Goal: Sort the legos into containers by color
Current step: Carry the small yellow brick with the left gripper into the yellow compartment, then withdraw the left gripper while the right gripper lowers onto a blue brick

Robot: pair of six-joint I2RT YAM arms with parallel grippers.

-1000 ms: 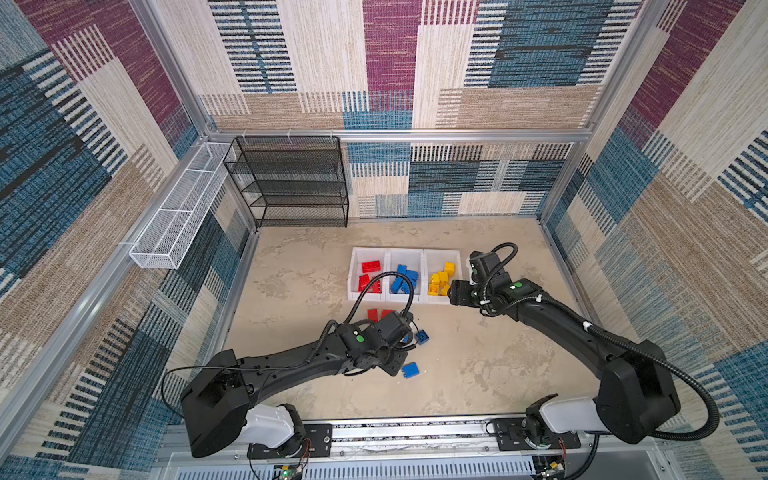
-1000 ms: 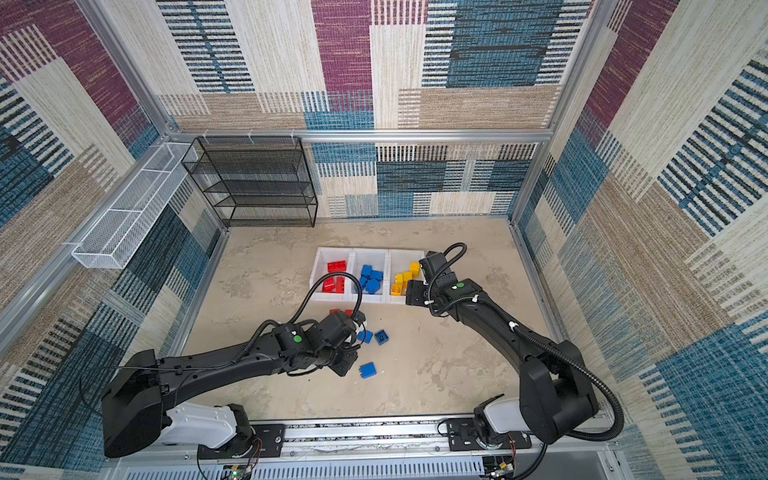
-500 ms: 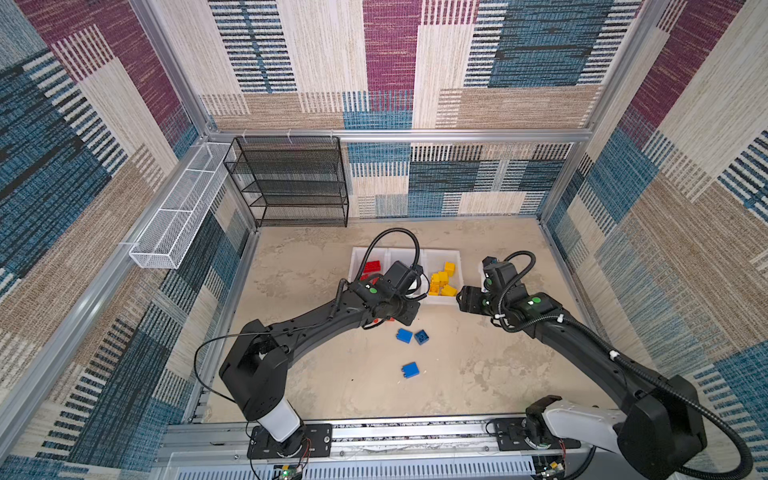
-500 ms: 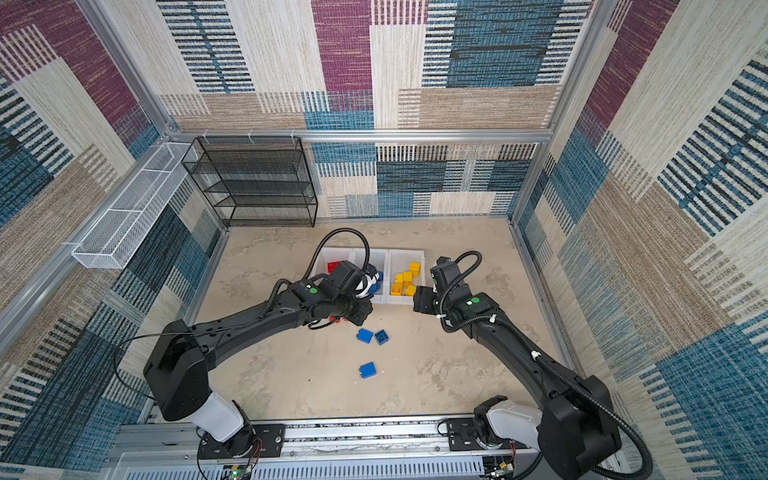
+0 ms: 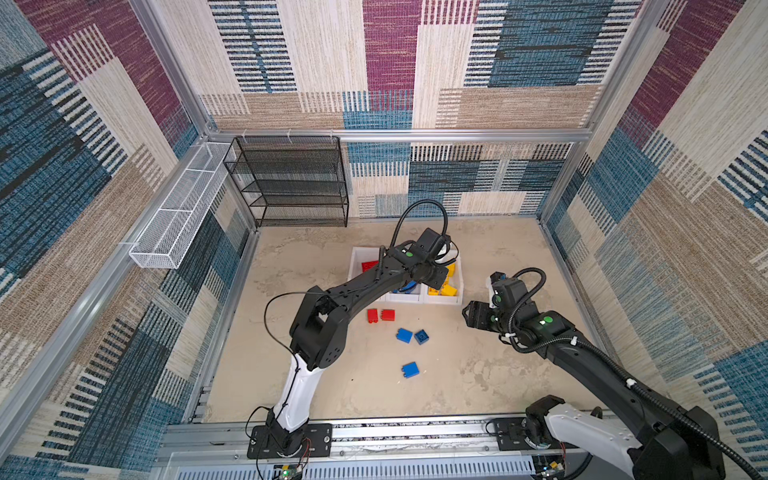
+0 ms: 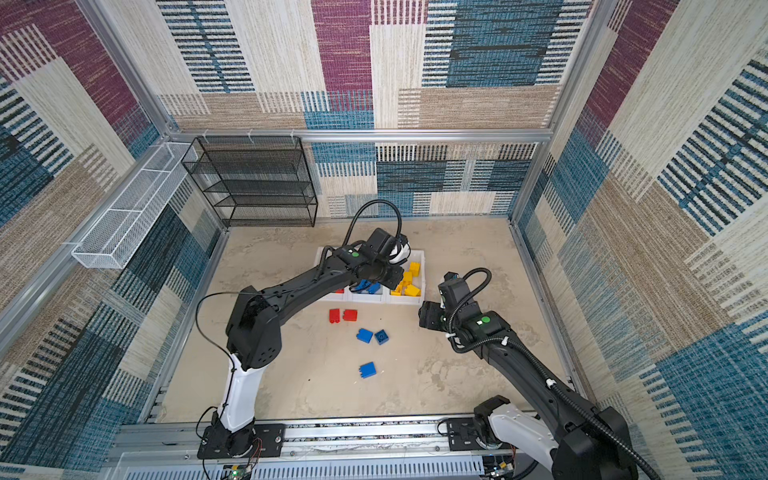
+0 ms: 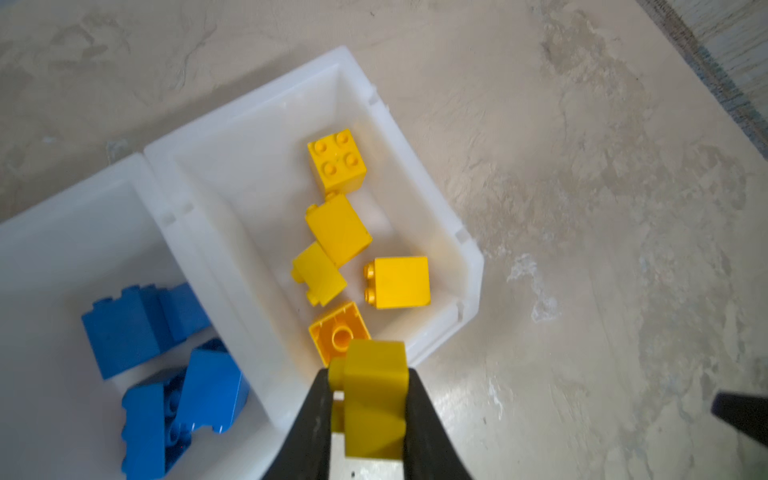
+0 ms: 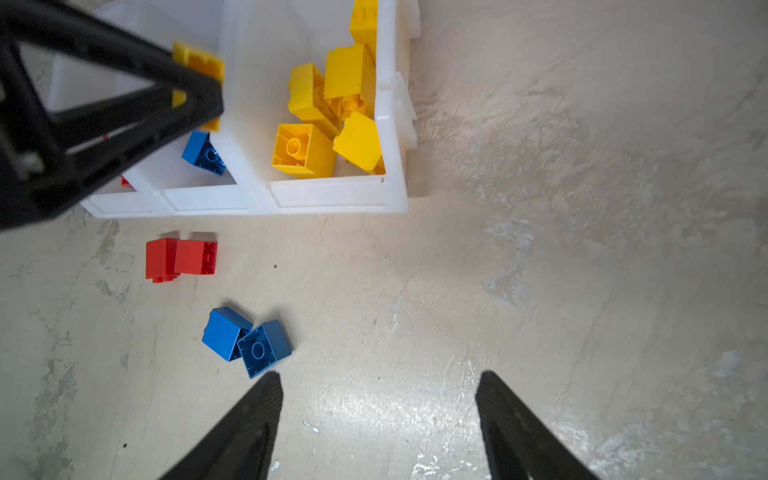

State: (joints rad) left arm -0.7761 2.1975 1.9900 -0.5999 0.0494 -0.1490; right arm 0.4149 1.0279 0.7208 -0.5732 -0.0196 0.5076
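Left wrist view: left gripper (image 7: 368,372) clamped on one yellow lego (image 7: 374,415), held above the near corner of the end bin (image 7: 469,266), which contains five yellow bricks (image 7: 399,282); the adjoining bin (image 7: 62,232) holds blue bricks (image 7: 137,328). Right wrist view: right gripper (image 8: 378,378) spread wide, holding nothing, above bare table (image 8: 582,249) beside the containers (image 8: 208,203). Two red legos (image 8: 180,257) and two touching blue legos (image 8: 245,340) lie loose before the bins; a third blue brick (image 5: 410,369) sits further off in a top view.

Five loose bricks (image 6: 367,369) on the tabletop (image 6: 415,386) near the white bins (image 6: 407,300)
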